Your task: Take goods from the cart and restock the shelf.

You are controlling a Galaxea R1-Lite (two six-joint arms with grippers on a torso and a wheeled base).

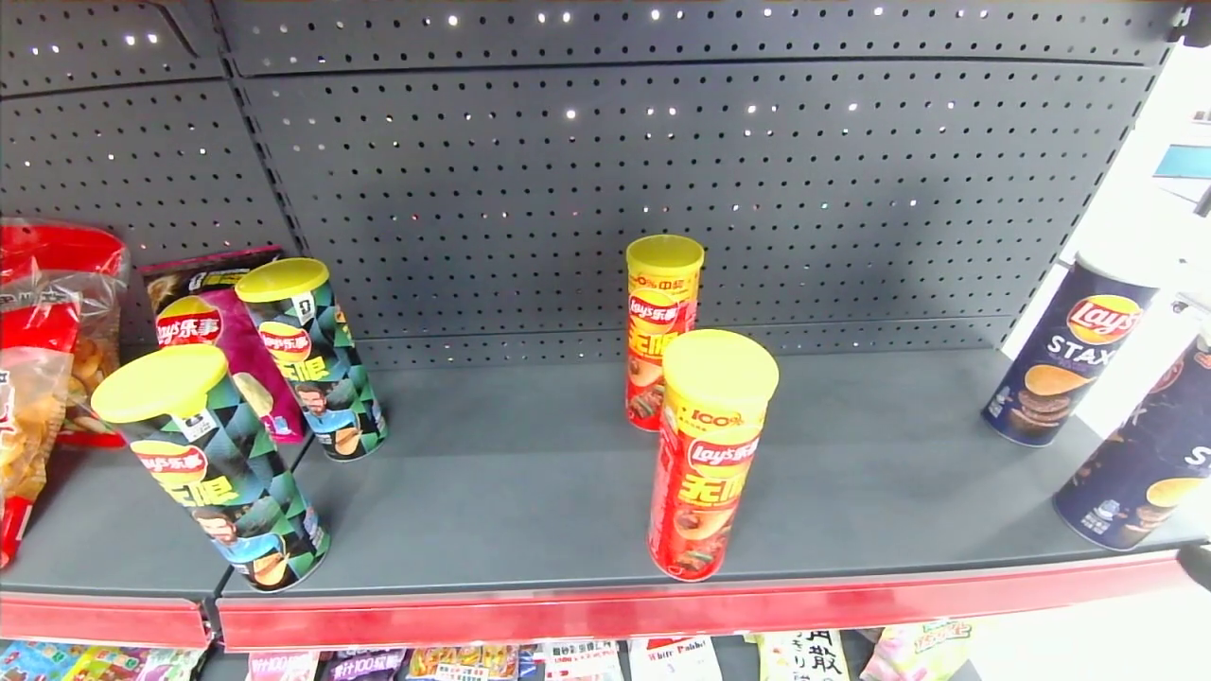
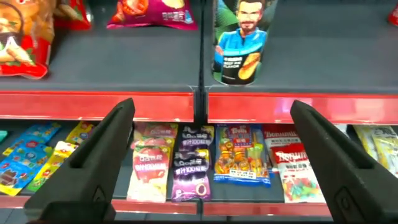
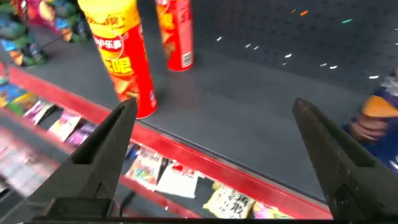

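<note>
Two red chip cans with yellow lids stand mid-shelf, one at the back [image 1: 662,331] and one near the front edge [image 1: 705,454]. In the right wrist view my right gripper [image 3: 214,165] is open and empty, in front of the shelf's red edge, with the front red can [image 3: 124,56] and the back red can [image 3: 175,34] beyond it. My left gripper [image 2: 211,168] is open and empty too, level with the red shelf edge [image 2: 155,106], below a green-patterned can [image 2: 239,40].
The grey shelf [image 1: 530,492] has two green-patterned cans [image 1: 213,468] [image 1: 307,359] and a purple bag [image 1: 213,322] at the left, beside red snack bags [image 1: 38,378]. Two navy cans [image 1: 1064,355] [image 1: 1145,454] stand at the right. Candy packets [image 2: 186,168] fill the lower shelf.
</note>
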